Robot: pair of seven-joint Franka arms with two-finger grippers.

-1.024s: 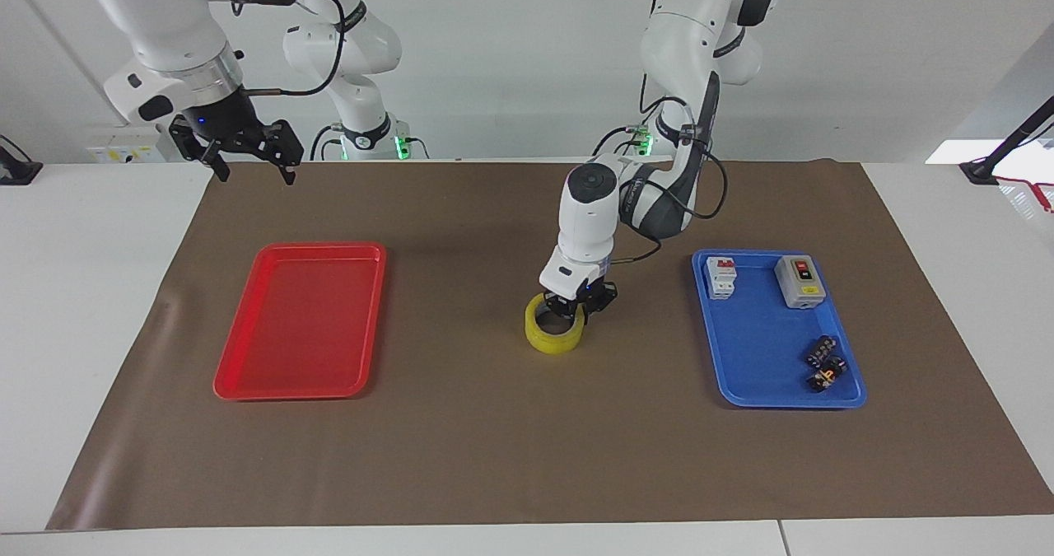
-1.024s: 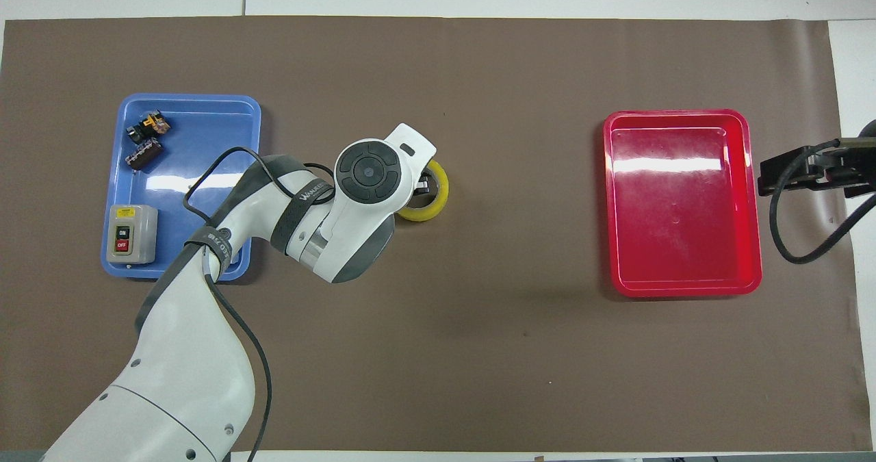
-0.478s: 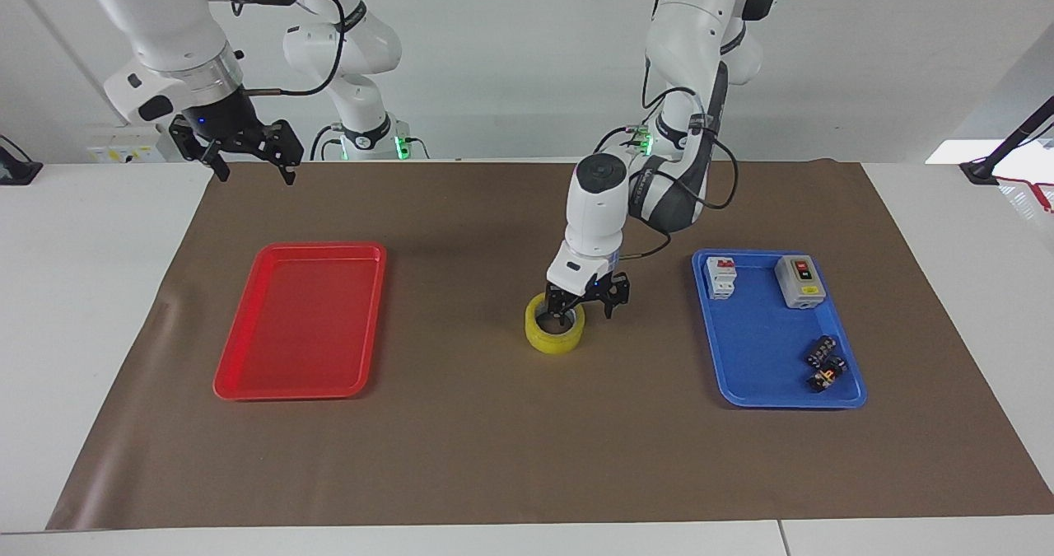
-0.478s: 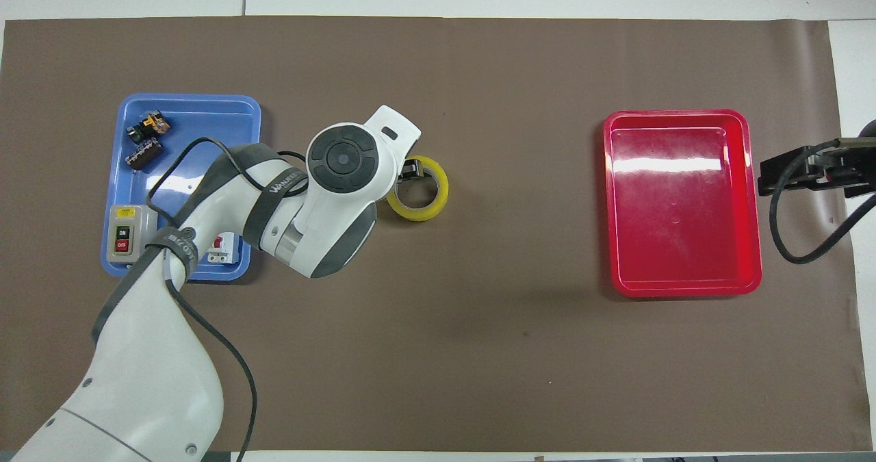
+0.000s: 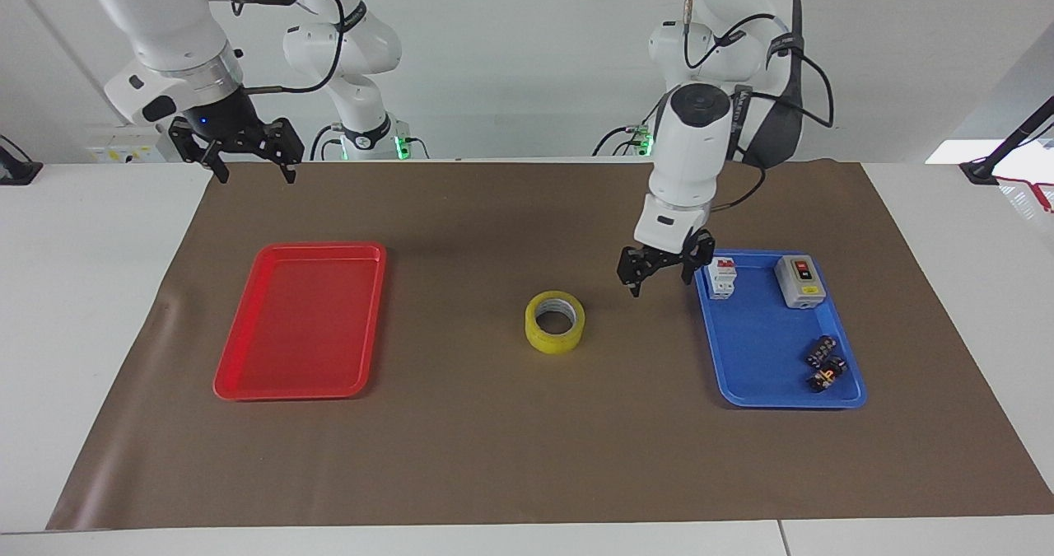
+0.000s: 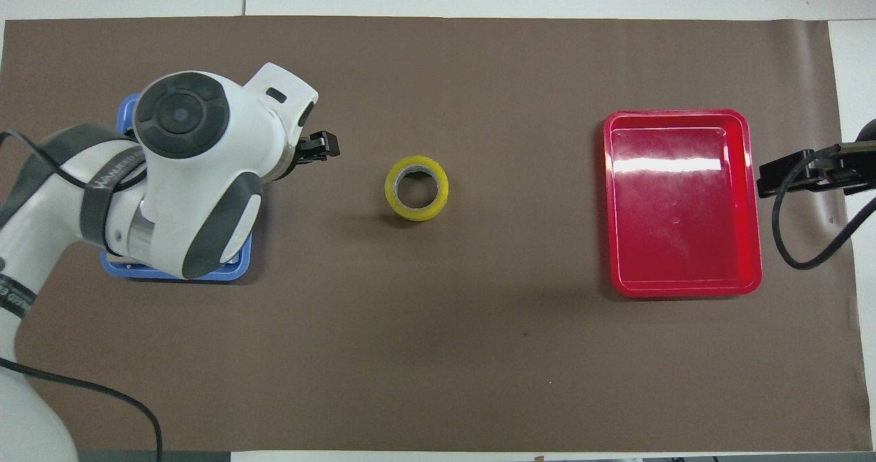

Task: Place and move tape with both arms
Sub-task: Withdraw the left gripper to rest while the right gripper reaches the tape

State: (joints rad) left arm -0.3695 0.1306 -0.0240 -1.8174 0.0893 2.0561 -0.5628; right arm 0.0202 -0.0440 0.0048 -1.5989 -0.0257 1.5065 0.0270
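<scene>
From the facing camera we see the roll of yellow packing tape (image 5: 555,322) lying flat on the brown mat (image 5: 527,457) that covers the white worktop (image 5: 90,292), about midway between the red tray (image 5: 247,375) and the blue tray (image 5: 762,395), touching neither. Our left gripper (image 5: 661,278) hangs in the air over the mat just beside the blue tray's edge, its fingers apart and holding nothing, well clear of the tape. In the blue tray we make out a white circuit breaker with a red switch (image 5: 722,277), a grey switch box (image 5: 800,281) and two small dark parts (image 5: 825,362) whose kind we cannot quite tell. The right gripper (image 5: 251,165) waits high over the corner of the mat at the right arm's end, its fingers spread and empty; the red tray lies bare on the mat there. From the overhead camera we find the tape (image 6: 417,188) again as a ring on the mat (image 6: 438,352), white core showing, between the two trays. The left arm's wrist covers most of the blue tray (image 6: 205,275), and only the black tips of the left gripper (image 6: 321,148) show past it, pointing toward the tape but apart from it. The right gripper (image 6: 794,178) shows just beside the red tray (image 6: 684,287), at the mat's edge.
</scene>
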